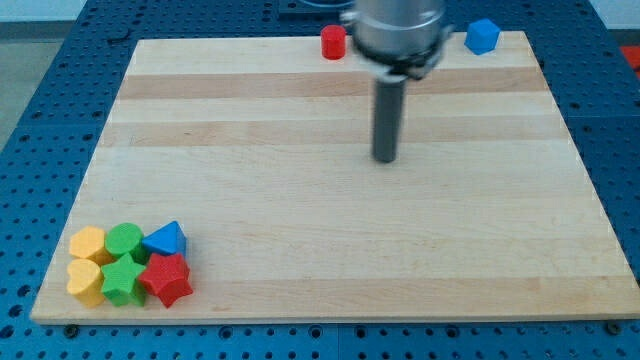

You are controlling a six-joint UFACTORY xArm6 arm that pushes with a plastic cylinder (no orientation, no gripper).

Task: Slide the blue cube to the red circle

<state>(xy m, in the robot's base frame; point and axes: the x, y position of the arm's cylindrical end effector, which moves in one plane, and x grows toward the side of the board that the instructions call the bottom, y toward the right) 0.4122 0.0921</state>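
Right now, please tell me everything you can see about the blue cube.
The blue cube is a small, solid blue block that looks like plastic, with smooth faces and lighter top. It sits flat at the board's top edge, near the view's top right corner, turned slightly so one corner faces the camera. Nothing touches it. The red circle stands apart to its left, and my tip is lower, between them.

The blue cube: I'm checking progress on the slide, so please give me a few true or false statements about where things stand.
1. The blue cube touches the red circle. False: they sit apart along the view's top edge.
2. My tip touches no block. True.
3. The blue cube lies to the view's right of the red circle. True.
4. The cluster at the view's bottom left is all yellow. False: it also holds green, blue and red pieces, such as the red star.
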